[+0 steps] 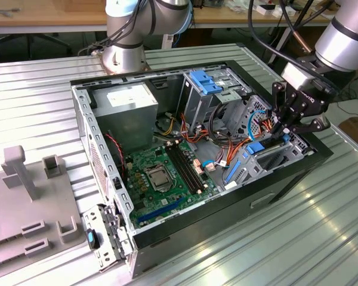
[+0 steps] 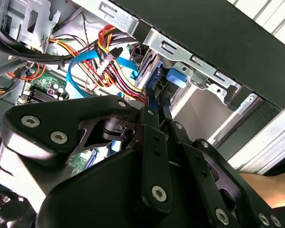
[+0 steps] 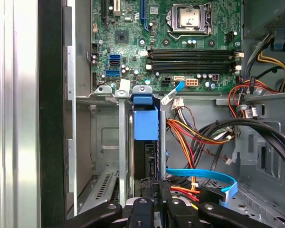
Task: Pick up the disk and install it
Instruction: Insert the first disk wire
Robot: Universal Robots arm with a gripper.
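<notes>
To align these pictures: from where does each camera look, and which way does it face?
Exterior view: off the arm, looking down into the open black computer case; silver arm and gripper at the exterior view's right.
First wrist view: on the arm, looking past the gripper at the disk, a dark hard drive in a blue plastic carrier frame, and the green motherboard beyond.
Second wrist view: on the arm, behind the gripper, facing the disk.
Both wrist views share gripper and disk.
</notes>
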